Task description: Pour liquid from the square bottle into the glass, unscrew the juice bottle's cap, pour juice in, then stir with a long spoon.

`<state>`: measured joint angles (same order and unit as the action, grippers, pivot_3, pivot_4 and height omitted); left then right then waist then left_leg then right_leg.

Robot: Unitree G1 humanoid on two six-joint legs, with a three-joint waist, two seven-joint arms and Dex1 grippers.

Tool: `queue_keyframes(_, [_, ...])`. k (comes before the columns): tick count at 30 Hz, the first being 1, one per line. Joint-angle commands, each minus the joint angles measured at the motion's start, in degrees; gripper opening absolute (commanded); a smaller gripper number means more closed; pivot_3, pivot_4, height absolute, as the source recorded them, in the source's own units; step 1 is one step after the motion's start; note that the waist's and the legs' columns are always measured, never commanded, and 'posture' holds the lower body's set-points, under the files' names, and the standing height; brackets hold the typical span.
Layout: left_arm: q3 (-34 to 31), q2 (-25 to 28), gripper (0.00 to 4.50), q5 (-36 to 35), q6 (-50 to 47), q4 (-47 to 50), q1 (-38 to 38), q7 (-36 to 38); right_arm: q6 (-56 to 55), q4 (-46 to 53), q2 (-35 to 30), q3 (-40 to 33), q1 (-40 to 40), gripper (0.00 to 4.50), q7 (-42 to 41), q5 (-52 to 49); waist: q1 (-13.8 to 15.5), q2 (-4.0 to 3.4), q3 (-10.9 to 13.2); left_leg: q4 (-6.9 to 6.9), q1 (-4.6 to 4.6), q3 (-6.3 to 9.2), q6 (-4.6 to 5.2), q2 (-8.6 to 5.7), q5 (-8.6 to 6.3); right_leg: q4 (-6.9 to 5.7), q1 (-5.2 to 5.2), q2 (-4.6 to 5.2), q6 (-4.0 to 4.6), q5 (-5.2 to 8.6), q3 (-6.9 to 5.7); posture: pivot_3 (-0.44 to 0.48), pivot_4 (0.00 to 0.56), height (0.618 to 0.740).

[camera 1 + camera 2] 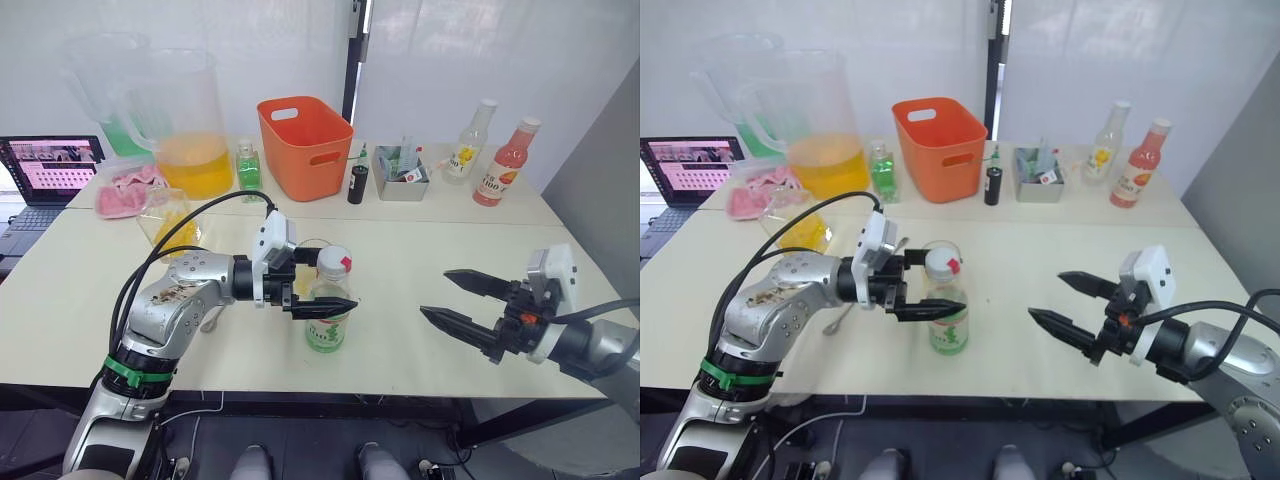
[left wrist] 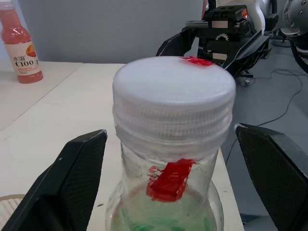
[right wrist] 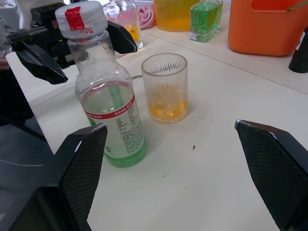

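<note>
My left gripper (image 1: pixel 318 282) stands with its jaws wide, one black finger on each side of the juice bottle (image 1: pixel 329 305), level with the neck under the white cap (image 2: pixel 173 91); in the left wrist view both fingers (image 2: pixel 67 180) sit clear of the plastic, not touching. The juice bottle is upright near the front edge of the tabletop (image 1: pixel 400 255), about midway along it, with pale green liquid low in it and a red mark on the cap.

The glass (image 3: pixel 165 87) is just behind the bottle, ribbed, upright, with a little orange liquid at the bottom. The two stand near each other but apart.

My right gripper (image 1: pixel 464 307) hangs over the front right part of the tabletop, well apart from the bottle, jaws spread wide and holding nothing, tips pointing towards the bottle.

Along the back edge are an orange basket (image 1: pixel 304 145), a small square bottle of green liquid (image 1: pixel 248 166), a pitcher of orange liquid (image 1: pixel 190 125), a yellow-flower-label bottle (image 1: pixel 470 142) and a pink bottle (image 1: pixel 508 163). A laptop (image 1: pixel 48 178) sits past the back left corner.
</note>
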<state>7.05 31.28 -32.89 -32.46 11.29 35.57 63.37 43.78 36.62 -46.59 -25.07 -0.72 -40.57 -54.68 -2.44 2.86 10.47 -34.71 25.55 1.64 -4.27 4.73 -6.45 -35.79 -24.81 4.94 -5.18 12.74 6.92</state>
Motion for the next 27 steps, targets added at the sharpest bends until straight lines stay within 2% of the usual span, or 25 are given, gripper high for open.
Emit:
queue_keyframes(1, [0.2, 0.5, 4.50, 1.1, 2.0, 0.0, 0.7, 1.2, -1.9, 0.9, -0.2, -0.3, 0.1, 4.48, -0.3, 0.6, 0.0, 0.00, 0.0, 0.00, 0.00, 0.00, 0.00, 0.00, 0.00, 0.00, 0.00, 0.00, 0.00, 0.00, 0.01, 0.000, 0.150, 0.717])
queue_keyframes(4, [0.0, 0.0, 4.50, 1.0, 2.0, -0.6, 1.0, 1.2, -2.1, 0.8, -0.2, -0.1, -0.1, 4.48, -0.4, 0.8, 0.0, 0.00, 0.0, -0.01, 0.00, 0.01, 0.00, 0.00, 0.00, 0.00, 0.00, 0.00, 0.00, 0.00, 0.00, 0.000, 0.150, 0.717])
queue_keyframes(10, [0.3, -0.2, 2.68, 1.5, 2.5, -0.3, 0.8, 1.3, -2.4, 0.6, -0.5, 0.7, 0.2, 4.50, -1.1, 1.7, 0.0, 0.00, 0.0, -0.01, 0.00, 0.01, 0.00, 0.00, 0.00, 0.00, 0.01, 0.00, 0.00, 0.00, 0.00, 0.000, 0.150, 0.717])
queue_keyframes(27, [0.2, -1.5, 2.68, 2.8, 3.7, -3.6, 3.4, 1.4, -3.8, -0.5, -0.2, 2.2, 0.2, 4.50, -3.1, 4.1, 0.0, 0.00, 0.0, -0.03, 0.00, 0.02, 0.00, -0.01, 0.00, -0.01, 0.03, 0.00, -0.02, -0.01, 0.00, 0.000, 0.150, 0.717])
